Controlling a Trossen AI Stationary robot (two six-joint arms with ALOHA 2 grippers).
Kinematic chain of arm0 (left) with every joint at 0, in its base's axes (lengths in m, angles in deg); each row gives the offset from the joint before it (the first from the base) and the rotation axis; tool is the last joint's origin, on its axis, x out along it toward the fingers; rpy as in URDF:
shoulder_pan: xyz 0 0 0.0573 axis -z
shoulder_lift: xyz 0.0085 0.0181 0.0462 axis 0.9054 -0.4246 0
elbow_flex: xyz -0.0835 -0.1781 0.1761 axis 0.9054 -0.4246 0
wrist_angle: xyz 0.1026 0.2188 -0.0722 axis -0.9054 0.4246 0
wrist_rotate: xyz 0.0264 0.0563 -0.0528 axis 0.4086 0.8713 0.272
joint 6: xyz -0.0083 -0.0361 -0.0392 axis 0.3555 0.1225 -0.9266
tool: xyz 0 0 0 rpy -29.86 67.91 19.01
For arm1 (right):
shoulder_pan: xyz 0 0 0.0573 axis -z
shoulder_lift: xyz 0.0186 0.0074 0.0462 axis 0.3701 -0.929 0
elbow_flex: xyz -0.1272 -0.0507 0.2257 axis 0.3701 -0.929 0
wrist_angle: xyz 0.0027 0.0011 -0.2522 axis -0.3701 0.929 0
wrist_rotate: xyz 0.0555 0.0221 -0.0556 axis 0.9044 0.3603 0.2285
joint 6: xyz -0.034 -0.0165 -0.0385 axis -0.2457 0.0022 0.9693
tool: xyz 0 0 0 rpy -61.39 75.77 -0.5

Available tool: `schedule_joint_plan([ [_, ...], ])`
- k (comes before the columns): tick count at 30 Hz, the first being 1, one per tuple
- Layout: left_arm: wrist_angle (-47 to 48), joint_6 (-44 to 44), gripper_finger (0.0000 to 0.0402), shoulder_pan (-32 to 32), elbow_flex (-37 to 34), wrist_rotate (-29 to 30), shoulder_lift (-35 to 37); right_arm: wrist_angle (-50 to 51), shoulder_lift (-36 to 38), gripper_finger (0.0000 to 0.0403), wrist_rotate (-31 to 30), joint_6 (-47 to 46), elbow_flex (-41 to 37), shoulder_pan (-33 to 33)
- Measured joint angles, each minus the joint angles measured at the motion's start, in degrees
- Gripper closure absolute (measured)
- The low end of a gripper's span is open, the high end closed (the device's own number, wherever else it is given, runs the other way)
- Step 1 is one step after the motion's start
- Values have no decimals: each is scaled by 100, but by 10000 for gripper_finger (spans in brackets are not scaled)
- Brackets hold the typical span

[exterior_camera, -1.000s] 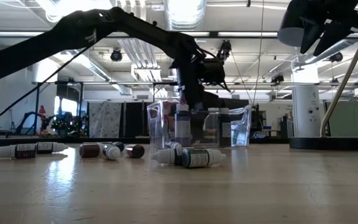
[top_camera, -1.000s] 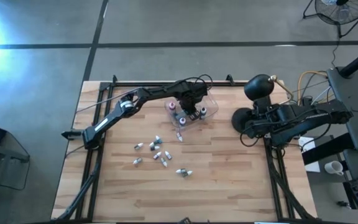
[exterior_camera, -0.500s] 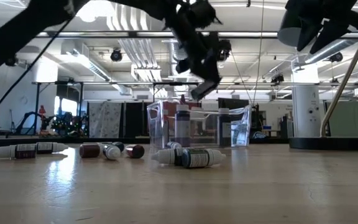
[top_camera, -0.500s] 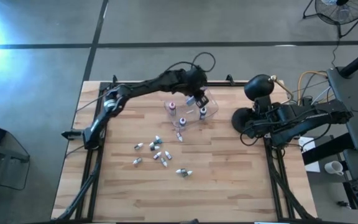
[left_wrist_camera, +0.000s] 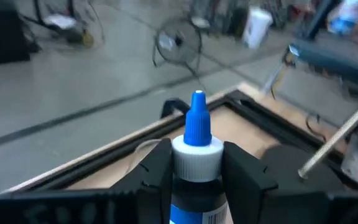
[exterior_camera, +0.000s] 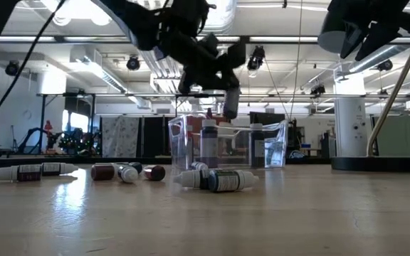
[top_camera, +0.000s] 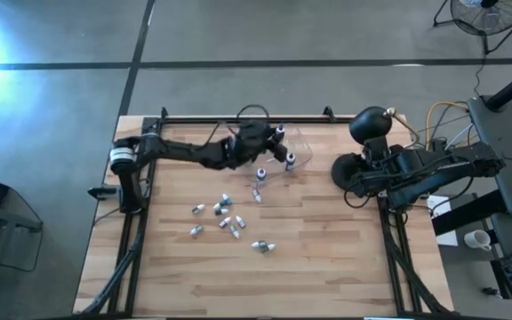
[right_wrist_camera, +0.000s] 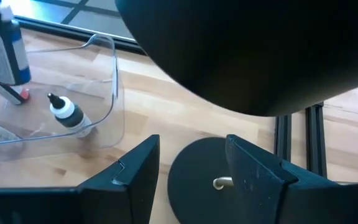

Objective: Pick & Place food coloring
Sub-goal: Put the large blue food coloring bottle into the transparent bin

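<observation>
Since before, your left gripper (left_wrist_camera: 197, 168) pulled back above the clear tub (top_camera: 296, 149), clenched on a blue-capped bottle (left_wrist_camera: 197, 155), right gripper (right_wrist_camera: 188, 171) released at three o'clock, wooden table (top_camera: 327, 249), concrete floor (top_camera: 238, 36).

In the left wrist view, the blue-capped bottle (left_wrist_camera: 197, 155) sits between the left tool's (left_wrist_camera: 197, 168) fingers (left_wrist_camera: 154, 171), and the picture's lower edge cuts off its body, so its label cannot be read. Beyond that tool the room and the bench's frame (left_wrist_camera: 241, 102) are blurred. From above, the bottles lying on the bench (top_camera: 327, 258) well apart from the left tool (top_camera: 278, 133) are too small to tell their cap colours. In the right wrist view, a dark rounded object (right_wrist_camera: 247, 50) just ahead of the right tool (right_wrist_camera: 191, 168) hides the upper right of the scene, and the clear tub (right_wrist_camera: 98, 81) is cut off at the edge.
</observation>
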Motion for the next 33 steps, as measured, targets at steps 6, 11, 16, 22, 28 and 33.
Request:
schedule_joint_plan([
  [6,97,-102,313,21,-319,367,33,24,41,227,-40,21,0,0],
  [11,50,-91,315,46,-371,481,34,11,135,227,-47,129,0,0],
  [16,223,228,316,250,-351,548,394,30,229,227,-32,126,0,0],
  [22,1057,590,316,616,-546,1776,1454,35,331,227,-61,173,0,0],
  [28,1417,-736,316,1017,-1768,3166,2468,37,363,227,-99,233,0,0],
  [33,1424,-1609,316,1199,-2786,4046,2872,39,361,227,-102,231,-2,0],
])
